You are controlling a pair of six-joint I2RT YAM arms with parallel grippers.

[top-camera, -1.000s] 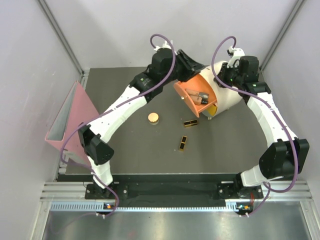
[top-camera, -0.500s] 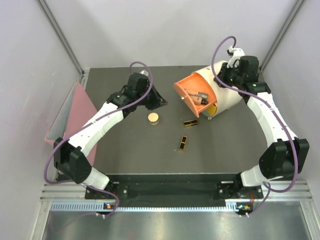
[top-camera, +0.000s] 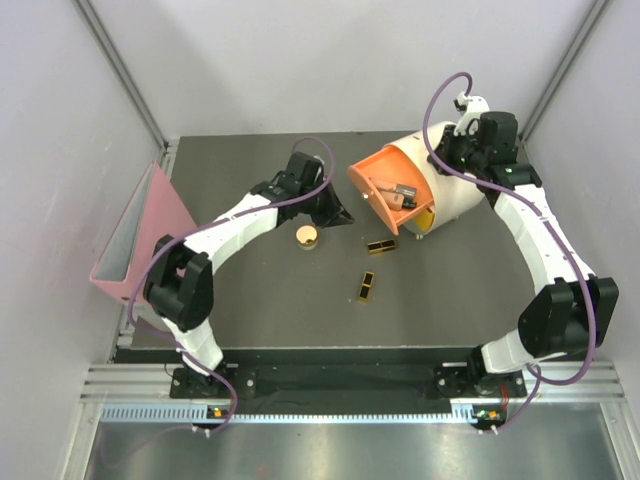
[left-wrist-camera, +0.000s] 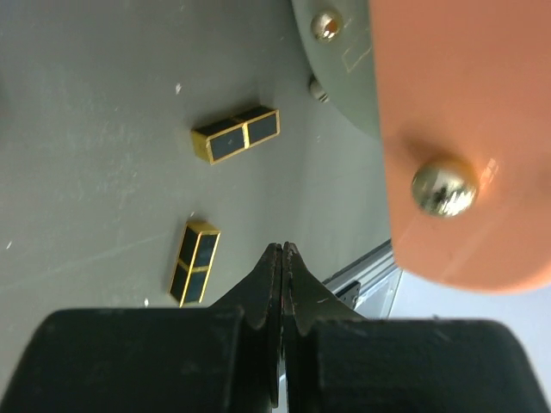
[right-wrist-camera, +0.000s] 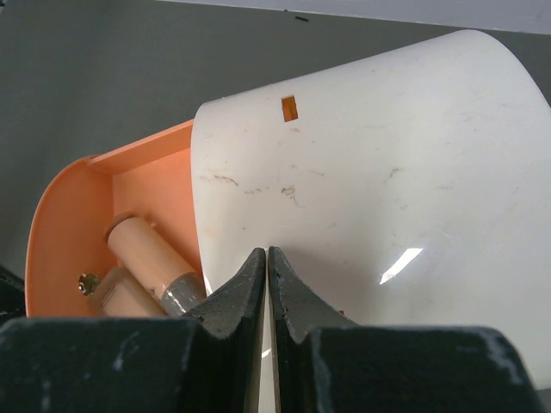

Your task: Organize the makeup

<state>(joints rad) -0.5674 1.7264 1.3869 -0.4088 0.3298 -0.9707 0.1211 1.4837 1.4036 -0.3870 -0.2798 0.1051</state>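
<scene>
The round peach-tan compact (top-camera: 307, 237) lies on the dark mat. Two black-and-gold cases (top-camera: 381, 246) (top-camera: 368, 286) lie to its right; they also show in the left wrist view (left-wrist-camera: 235, 135) (left-wrist-camera: 194, 261). Two peach tubes (top-camera: 399, 193) lie in the open orange drawer (top-camera: 372, 176); both show in the right wrist view. My left gripper (top-camera: 340, 215) is shut and empty, between the compact and the drawer, its closed tips (left-wrist-camera: 282, 249) well above the mat. My right gripper (right-wrist-camera: 267, 254) is shut and empty, over the top of the cream box (right-wrist-camera: 387, 172).
The drawer's orange front with its metal knob (left-wrist-camera: 443, 185) is close to the right of my left gripper. A pink binder (top-camera: 140, 235) stands at the mat's left edge. The cream box (top-camera: 460, 200) is at the back right. Grey walls enclose the mat.
My left arm drew away from the drawer to the left, then swung back right and lower, beside the compact. The right arm and the makeup have not moved.
</scene>
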